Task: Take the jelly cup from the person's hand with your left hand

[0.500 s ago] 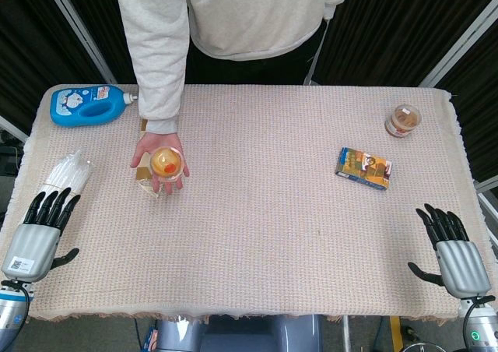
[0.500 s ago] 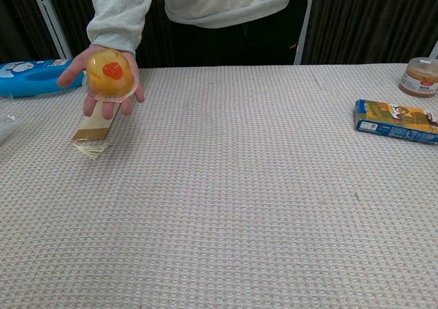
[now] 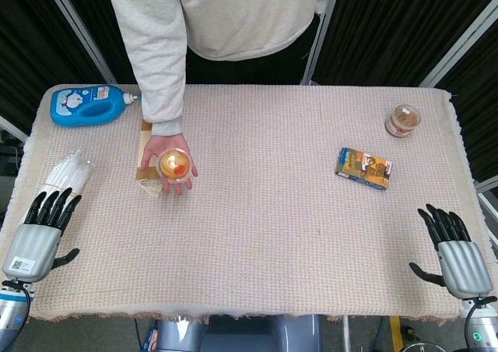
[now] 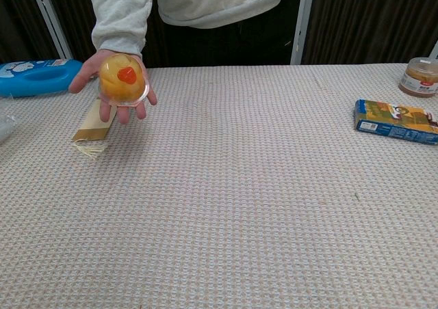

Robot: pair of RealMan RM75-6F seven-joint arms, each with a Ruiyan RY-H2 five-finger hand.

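Shifted slightly rightward, the person's hand (image 3: 171,163) holds out the jelly cup (image 4: 122,80) above the table. Left hand (image 3: 40,235) and right hand (image 3: 453,252) rest empty, fingers spread, near the table's front corners.

Person's hand (image 4: 113,83) holds the jelly cup (image 4: 122,79) above the table (image 4: 239,206).

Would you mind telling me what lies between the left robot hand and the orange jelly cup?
Woven tablecloth and a flat strip with a fringed end, as the head view shows, separate the left robot hand from the orange jelly cup on the person's palm.
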